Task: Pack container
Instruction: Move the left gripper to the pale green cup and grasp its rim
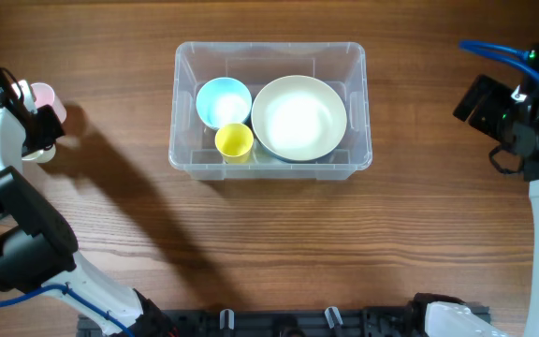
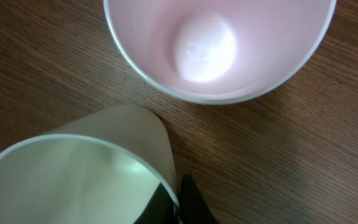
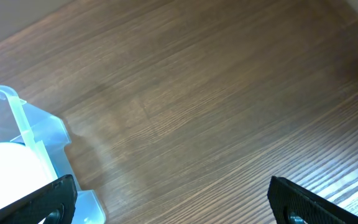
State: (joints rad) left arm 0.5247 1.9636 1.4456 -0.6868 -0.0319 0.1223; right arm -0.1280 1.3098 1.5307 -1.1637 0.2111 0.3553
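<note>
- How far along with the packing?
- Partly done, at a guess. Already inside the container, mid-table: a large white bowl filling its right half, a pale blue bowl towards its far-left corner, a yellow cup at its near-left side, tucked between the two bowls.
- And left to go?
- At least two cups, well to the left of the container: a pink cup and, just beside it, a pale green cup, both upright on the wood. No telling whether anything else waits out of view.
- Jaws?
- Left gripper down by those cups, well left of the container. Only two dark fingertips showing, right at the green cup's rim. Pinching it or merely alongside: cannot tell. Right gripper well off to the container's right, spread wide, holding nothing, only bare wood between the fingers.
- Surface and room?
- Brown wood-grain table, matt, with soft arm shadows to the container's left. Dark rail along the edge nearest the arm bases. Beyond the far edge, just a plain grey strip in the right wrist view; otherwise nothing of the room
</note>
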